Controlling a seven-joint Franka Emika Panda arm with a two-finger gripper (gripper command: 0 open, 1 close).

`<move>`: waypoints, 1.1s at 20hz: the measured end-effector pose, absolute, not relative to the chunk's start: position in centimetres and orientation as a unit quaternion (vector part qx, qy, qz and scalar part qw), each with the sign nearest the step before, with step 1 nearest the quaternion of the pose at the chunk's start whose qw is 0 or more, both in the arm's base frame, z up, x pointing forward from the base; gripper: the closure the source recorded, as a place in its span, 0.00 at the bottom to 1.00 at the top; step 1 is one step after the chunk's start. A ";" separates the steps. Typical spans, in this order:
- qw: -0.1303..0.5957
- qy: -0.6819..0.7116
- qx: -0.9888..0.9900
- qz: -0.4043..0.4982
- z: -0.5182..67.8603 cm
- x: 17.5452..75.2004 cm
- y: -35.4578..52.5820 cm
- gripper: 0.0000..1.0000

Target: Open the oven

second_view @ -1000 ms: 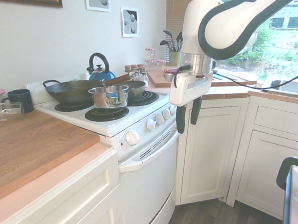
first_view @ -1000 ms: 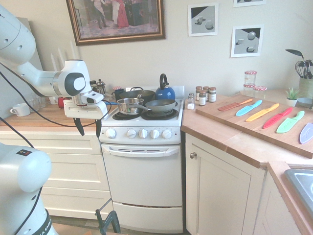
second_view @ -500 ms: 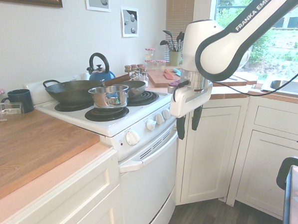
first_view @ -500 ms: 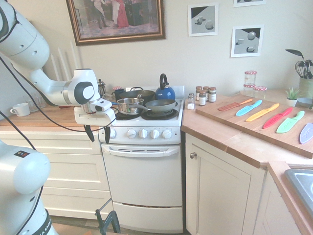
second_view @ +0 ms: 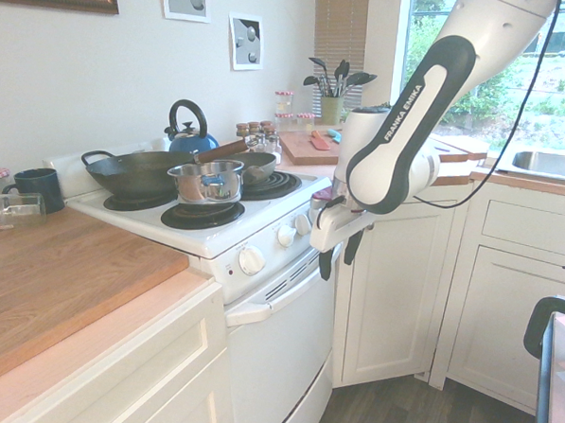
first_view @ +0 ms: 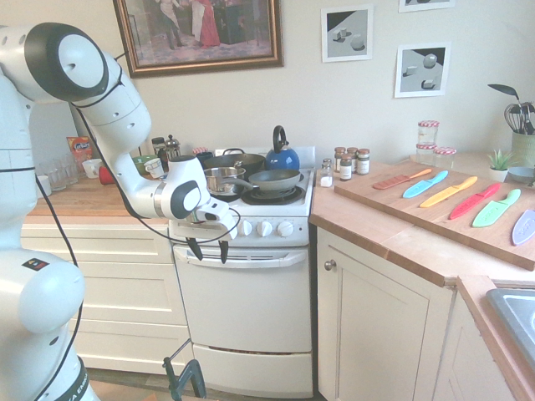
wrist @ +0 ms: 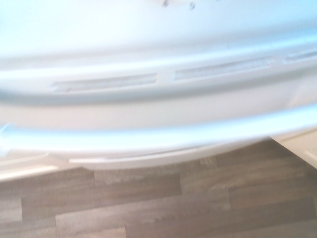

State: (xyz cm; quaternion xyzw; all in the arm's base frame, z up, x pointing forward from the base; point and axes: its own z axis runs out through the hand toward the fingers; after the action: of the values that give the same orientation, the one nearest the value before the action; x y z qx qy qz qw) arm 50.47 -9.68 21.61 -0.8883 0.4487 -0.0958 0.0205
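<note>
White robot gripper (first_view: 211,254), dark fingers: apart, nothing between them, tips downward before the upper front of the range, towards the left end of the door handle in the first exterior view. Contact with the handle cannot be confirmed.

White bar handle (first_view: 251,261): bowed, spanning the oven door's top edge. Step in hand, as judged: bringing the fingers to this bar. Best done by settling their height first, then passing one fingertip behind the bar, the other before it, clear of the vent slots (wrist: 215,69) above. A hold nearer the middle should share the load better than one at the corner.

Oven door (first_view: 247,322): white, shut, its lower edge above the bottom drawer. Likely hinged low; the pull should start outward, then follow a falling arc, wrist turning with it. A straight pull may slip off the bar.

White electric range (first_view: 247,288): between cream drawers (first_view: 125,292) and a cream cabinet door (first_view: 372,326).

Control knobs (first_view: 264,228): along the front panel, close above the handle; the hand should keep off them.

Steel saucepan (first_view: 219,180): near the cooktop's front edge; a jerky pull could shift it.
</note>
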 end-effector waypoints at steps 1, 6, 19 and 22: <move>0.023 0.451 -0.887 -0.098 21.4 51.3 -10.0 0.00; 0.031 0.458 -0.882 -0.107 20.6 54.5 -11.0 0.00; 0.026 0.467 -0.877 -0.107 17.4 58.0 -11.7 0.00; 0.028 0.449 -0.886 -0.114 17.0 57.2 -11.9 0.00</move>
State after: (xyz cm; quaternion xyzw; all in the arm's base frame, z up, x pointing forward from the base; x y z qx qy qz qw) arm 57.24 -11.94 17.04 -0.8858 0.4488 -0.1144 0.0279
